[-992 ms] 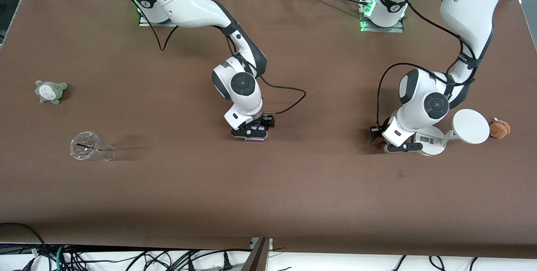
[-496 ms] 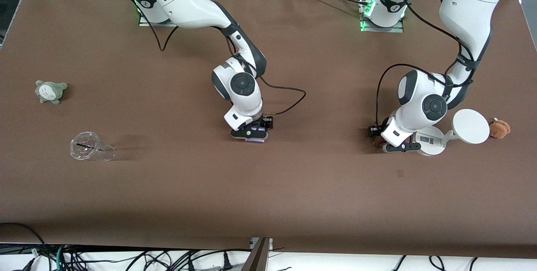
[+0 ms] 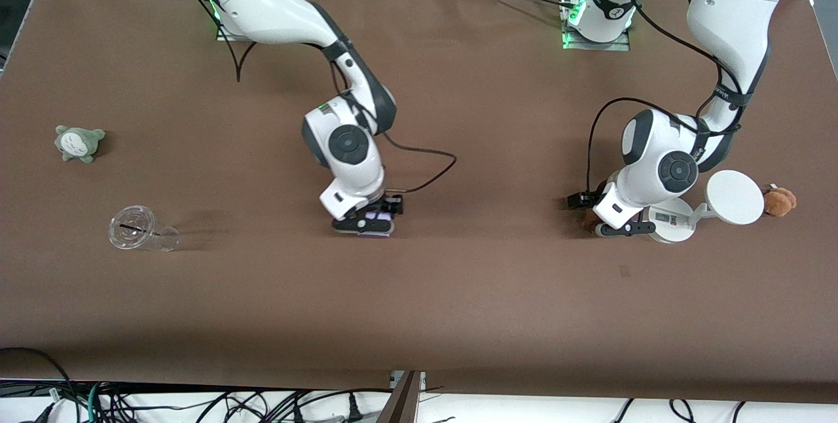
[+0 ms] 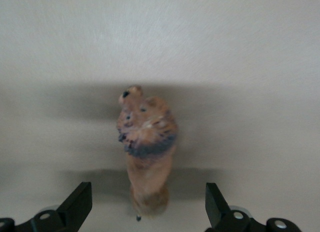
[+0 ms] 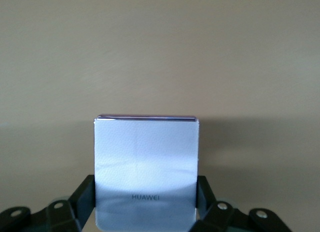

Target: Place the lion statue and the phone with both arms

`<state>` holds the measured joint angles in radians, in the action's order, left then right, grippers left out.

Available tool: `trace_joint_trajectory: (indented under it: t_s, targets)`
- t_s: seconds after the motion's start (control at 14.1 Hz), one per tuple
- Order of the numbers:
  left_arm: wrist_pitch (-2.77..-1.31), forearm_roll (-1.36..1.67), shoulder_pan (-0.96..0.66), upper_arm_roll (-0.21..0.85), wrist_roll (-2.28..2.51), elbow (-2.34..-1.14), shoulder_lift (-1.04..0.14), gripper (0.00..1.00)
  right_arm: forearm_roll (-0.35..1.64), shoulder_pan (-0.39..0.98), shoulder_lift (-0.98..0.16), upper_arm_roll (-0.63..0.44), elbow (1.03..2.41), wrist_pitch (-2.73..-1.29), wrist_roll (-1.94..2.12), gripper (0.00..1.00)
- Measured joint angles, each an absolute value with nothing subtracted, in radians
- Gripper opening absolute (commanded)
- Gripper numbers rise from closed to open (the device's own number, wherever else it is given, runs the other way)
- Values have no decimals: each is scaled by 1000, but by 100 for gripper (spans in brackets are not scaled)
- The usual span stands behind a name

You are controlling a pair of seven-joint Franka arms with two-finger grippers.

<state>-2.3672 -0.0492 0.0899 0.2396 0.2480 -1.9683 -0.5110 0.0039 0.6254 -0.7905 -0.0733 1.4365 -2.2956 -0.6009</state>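
Observation:
The lion statue [image 4: 146, 142], a small reddish-brown figurine with a darker mane, lies on the table between the open fingers of my left gripper [image 4: 148, 212], and neither finger touches it. From the front it [image 3: 590, 219] peeks out under the left gripper [image 3: 605, 225], beside the white stand. My right gripper [image 5: 146, 204] is shut on the phone [image 5: 146, 157], a pale lavender rectangle, with a finger on each side edge. Near the middle of the table, the right gripper [image 3: 366, 224] holds the phone [image 3: 375, 220] low over the brown surface.
A white round stand with a disc [image 3: 694, 210] is right beside the left gripper, with a tan-brown plush [image 3: 780, 201] past it. Toward the right arm's end lie a clear plastic cup on its side [image 3: 141, 230] and a grey-green plush [image 3: 79, 143].
My left gripper has opened and let go of the lion statue. My right gripper has shut on the phone and carried it a little toward the right arm's end and the front camera.

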Motion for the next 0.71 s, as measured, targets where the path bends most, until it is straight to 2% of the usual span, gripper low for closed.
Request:
trace_joint_trajectory:
  t_s: [0.14, 0.42, 0.71]
  targets:
    - [-2281, -49, 86, 242, 248, -1951, -443, 100, 4, 552, -760, -82, 1436, -2235, -537, 26]
    - [-1948, -49, 86, 241, 248, -1898, -278, 100, 5, 449, -714, -143, 1439, -2121, -366, 26]
    - [-1406, -49, 88, 237, 248, -1574, -205, 100, 6, 347, -690, -154, 1483, -2091, -239, 26]
